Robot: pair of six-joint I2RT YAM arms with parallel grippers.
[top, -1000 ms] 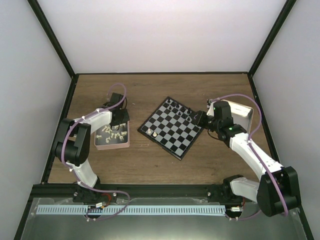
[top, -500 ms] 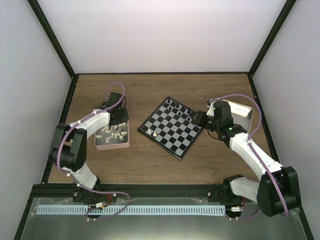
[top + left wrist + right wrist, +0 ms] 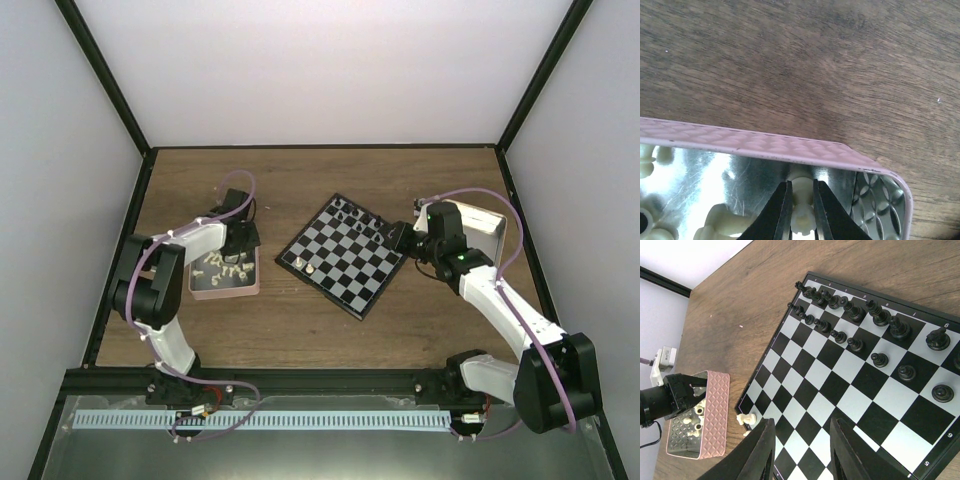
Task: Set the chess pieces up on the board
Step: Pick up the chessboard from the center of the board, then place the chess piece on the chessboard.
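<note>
The board (image 3: 345, 258) lies turned at mid table, with black pieces (image 3: 355, 215) along its far right edge and two cream pieces (image 3: 304, 266) at its left corner. In the right wrist view the black pieces (image 3: 865, 325) fill two rows and a cream piece (image 3: 746, 419) stands at the board's (image 3: 840, 385) corner. My left gripper (image 3: 238, 247) is down in the pink tray (image 3: 226, 288), shut on a cream piece (image 3: 802, 210) among several cream pieces (image 3: 222, 266). My right gripper (image 3: 400, 238) is open and empty above the board's right edge.
A tan box with a silvery inside (image 3: 484, 231) stands at the right behind my right arm. The pink tray's rim (image 3: 770, 147) and far right corner lie close to my left fingers (image 3: 777, 210). Bare wood lies in front of the board.
My left arm's elbow shifted while its gripper stayed in the tray's far right corner. The right arm has not moved.
</note>
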